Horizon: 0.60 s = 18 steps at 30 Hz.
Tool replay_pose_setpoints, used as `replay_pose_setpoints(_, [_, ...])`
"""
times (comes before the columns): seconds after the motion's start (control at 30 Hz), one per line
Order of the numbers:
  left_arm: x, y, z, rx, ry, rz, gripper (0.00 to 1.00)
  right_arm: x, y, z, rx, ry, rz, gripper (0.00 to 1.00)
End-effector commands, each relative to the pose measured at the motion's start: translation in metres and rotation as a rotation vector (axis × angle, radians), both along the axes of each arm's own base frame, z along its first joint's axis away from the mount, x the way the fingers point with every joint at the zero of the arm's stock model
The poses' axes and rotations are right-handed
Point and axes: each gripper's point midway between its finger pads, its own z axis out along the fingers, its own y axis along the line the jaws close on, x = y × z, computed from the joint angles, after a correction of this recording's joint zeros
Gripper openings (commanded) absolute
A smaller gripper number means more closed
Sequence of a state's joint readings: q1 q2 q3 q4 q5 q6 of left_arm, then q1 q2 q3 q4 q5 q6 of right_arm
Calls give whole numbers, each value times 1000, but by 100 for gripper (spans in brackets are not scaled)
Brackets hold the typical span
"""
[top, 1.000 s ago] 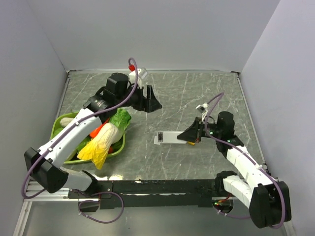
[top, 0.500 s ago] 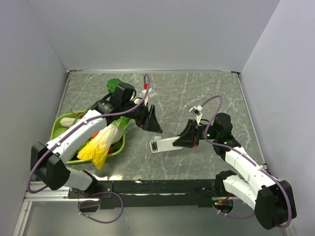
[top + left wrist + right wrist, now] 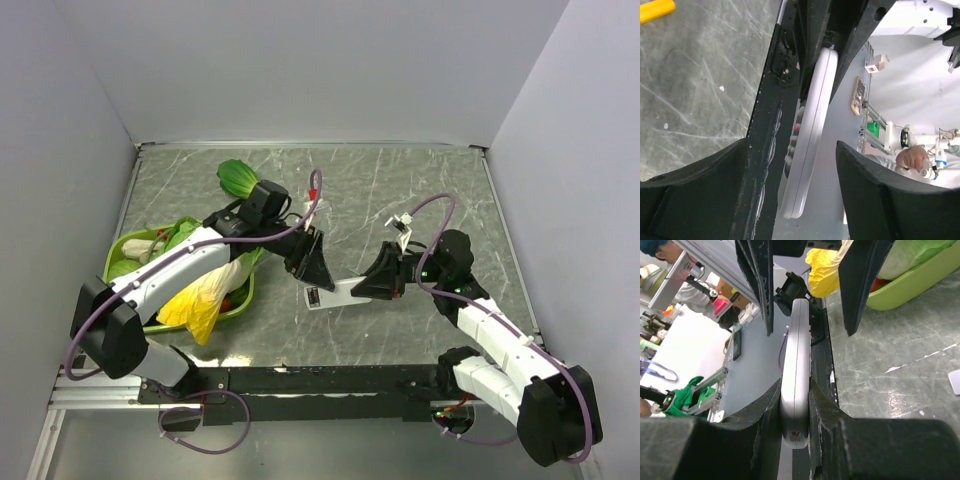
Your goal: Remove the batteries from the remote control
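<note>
While the right end effector point(image 3: 368, 288) pinches one end of the remote control point(image 3: 335, 293), held on edge well above the bench point(image 3: 420, 200), the left end effector point(image 3: 314, 272) hangs open around the other end. The remote looks light, hard and slippery, so grip its flat sides.

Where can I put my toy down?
The back right corner of the table is bare. So is the front strip between the green tray and the right arm. Crowded: the middle, where left gripper and right gripper meet at the remote control.
</note>
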<state>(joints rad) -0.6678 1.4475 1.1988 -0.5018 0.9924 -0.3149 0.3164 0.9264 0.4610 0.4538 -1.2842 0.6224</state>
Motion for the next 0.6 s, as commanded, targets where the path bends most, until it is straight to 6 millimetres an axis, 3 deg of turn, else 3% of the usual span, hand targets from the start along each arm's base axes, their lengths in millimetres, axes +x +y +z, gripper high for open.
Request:
replay_pose_setpoints(0.0, [-5,-9,4,-49,-30,-66,73,0,2,16,24,-75,31,0])
replay_pose_setpoints(0.17, [-5,-12,-3,-34,-11,-76,58,1,3,16,20,-69,38,0])
replay_pose_setpoints(0.33, [-6,-13,-5,-35,7,-76,24,3,3,15,7,-64,23,4])
replay_pose_setpoints(0.4, [-6,-14,-3,-50,6,-77,17,5,3,13,-2,-55,11,13])
replay_pose_setpoints(0.43, [-6,-14,-4,-51,9,-71,8,6,3,14,-4,-58,3,20])
replay_pose_setpoints(0.47, [-6,-14,-4,-53,7,-64,5,11,4,15,-8,-66,-25,36])
replay_pose_setpoints(0.53, [-3,-15,-3,-60,1,-37,1,14,3,18,-18,-65,-65,54])
replay_pose_setpoints(0.57, [-1,-15,-4,-57,-5,-19,1,24,2,19,-27,-78,-126,69])
